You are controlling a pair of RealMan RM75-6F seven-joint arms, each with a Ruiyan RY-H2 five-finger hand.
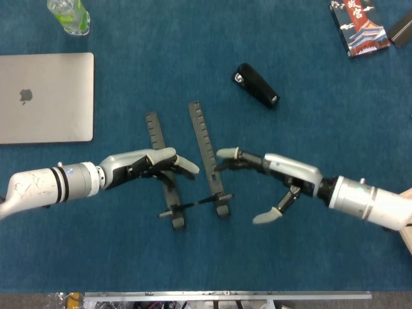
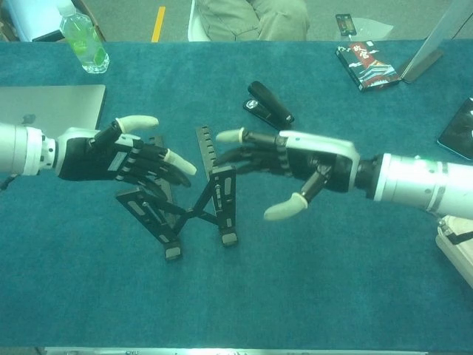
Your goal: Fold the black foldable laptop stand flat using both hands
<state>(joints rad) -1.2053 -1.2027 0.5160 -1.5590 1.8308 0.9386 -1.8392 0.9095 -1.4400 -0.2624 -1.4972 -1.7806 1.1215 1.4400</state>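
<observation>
The black laptop stand point(image 1: 193, 164) point(image 2: 188, 200) sits mid-table, two toothed bars joined near their front ends by crossed links, the bars close together and nearly parallel. My left hand point(image 1: 149, 165) point(image 2: 126, 157) hovers over the left bar with fingers spread, holding nothing. At the right, my right hand point(image 1: 267, 172) point(image 2: 292, 164) floats beside and above the right bar, fingers extended toward it, thumb hanging down, not touching the stand.
A closed silver laptop point(image 1: 44, 96) lies at the left, a green-labelled bottle point(image 1: 68, 15) behind it. A black stapler point(image 1: 256, 85) sits beyond the stand. A printed box point(image 1: 358, 17) is at the far right; a phone point(image 2: 458, 129) lies at the right edge.
</observation>
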